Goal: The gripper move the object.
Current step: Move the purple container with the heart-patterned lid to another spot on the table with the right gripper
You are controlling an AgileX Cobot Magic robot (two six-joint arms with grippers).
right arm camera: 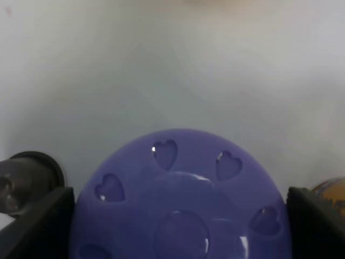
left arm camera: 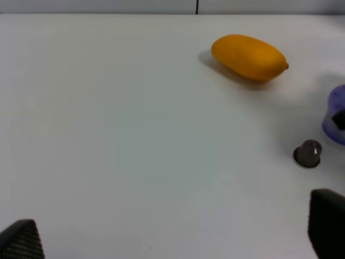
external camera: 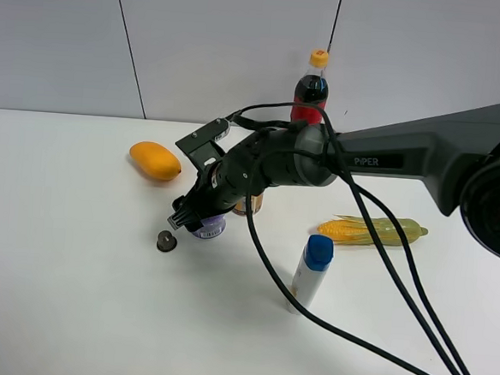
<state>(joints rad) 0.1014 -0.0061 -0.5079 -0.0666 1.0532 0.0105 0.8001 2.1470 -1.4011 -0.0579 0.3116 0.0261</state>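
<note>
Purple heart-dotted lid of the object fills the wrist view, sat between capsule and can; the gripper straddles it, jaws wide, contact unclear. Squeeze evenly, lift straight, clear both neighbours

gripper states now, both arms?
Left gripper: open, empty.
Right gripper: fingers look closed on the object, on both sides of its purple lid.

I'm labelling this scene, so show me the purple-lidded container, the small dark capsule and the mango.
purple-lidded container (right arm camera: 178,210): right wrist view, centre of lid.
small dark capsule (left arm camera: 308,154): left wrist view, its top.
mango (left arm camera: 249,57): left wrist view, middle of skin.
</note>
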